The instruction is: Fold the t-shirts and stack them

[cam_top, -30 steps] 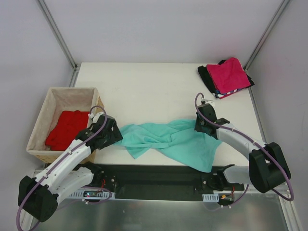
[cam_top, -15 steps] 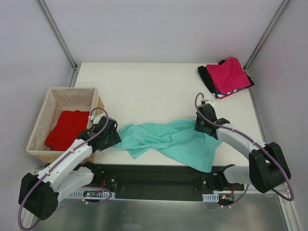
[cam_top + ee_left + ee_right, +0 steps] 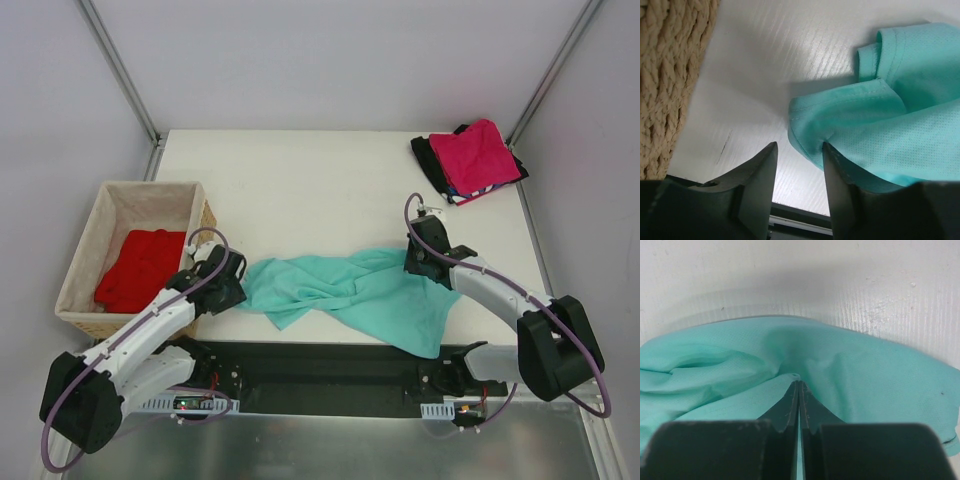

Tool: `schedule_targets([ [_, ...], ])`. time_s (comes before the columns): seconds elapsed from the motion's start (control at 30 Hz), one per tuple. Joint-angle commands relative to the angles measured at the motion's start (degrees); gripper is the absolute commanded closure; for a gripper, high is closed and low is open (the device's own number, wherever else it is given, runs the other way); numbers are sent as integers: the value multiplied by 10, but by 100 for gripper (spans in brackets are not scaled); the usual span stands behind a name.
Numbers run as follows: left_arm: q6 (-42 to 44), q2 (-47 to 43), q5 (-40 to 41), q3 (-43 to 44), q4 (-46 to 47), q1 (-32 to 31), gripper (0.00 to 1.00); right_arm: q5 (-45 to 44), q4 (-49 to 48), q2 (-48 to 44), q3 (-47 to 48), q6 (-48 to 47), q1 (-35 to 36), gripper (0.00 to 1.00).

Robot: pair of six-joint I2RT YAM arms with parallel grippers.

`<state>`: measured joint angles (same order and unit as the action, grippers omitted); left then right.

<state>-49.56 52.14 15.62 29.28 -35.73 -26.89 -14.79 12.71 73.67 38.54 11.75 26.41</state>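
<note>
Spreading step: a teal-green short-sleeved cloth t-shirt [image 3: 360, 290] lies crumpled across the near middle of the white table [image 3: 300, 180], with one lobe reaching the near edge. Judged to be the flatten-before-fold stage.
Left gripper [image 3: 800, 150]: low at the shirt's left end, just beside the tan woven wicker basket [image 3: 80, 270]. Its fingers stand apart and hold nothing. A stitched hem sits at the gap; whether it touches the inner finger is hard to tell from the wrist view.
Right gripper [image 3: 798, 385]: jaws pressed together on a pucker of teal cloth at the shirt's right end.
Other shirts: a bright red crumpled t-shirt [image 3: 140, 268] is in the basket. A folded magenta-pink t-shirt [image 3: 480, 155] lies on top of a black folded t-shirt [image 3: 430, 160] at the far right corner, well apart from the work.
Progress: judged partway. A stack exists; the teal and red shirts are not yet folded.
Doing it well: seat the hem deep between the left pads before closing. Then draw both ends apart evenly and low over the table, so the creases pull flat.
Risk: a shallow bite on thin mesh may slip under tension. The left arm has little room beside the basket. The lobe at the edge could drag cloth off the table.
</note>
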Motion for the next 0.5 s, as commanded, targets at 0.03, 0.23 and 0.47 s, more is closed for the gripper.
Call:
schedule_targets([
  [0.03, -10, 21, 11, -11, 21, 4, 63, -16, 10, -21, 0, -5, 3, 99],
  [0.23, -11, 42, 9, -19, 45, 5, 65, -18, 13, -25, 0, -8, 3, 99],
  [0.47, -9, 80, 5, -25, 72, 4, 65, -21, 17, -33, 1, -10, 3, 99],
])
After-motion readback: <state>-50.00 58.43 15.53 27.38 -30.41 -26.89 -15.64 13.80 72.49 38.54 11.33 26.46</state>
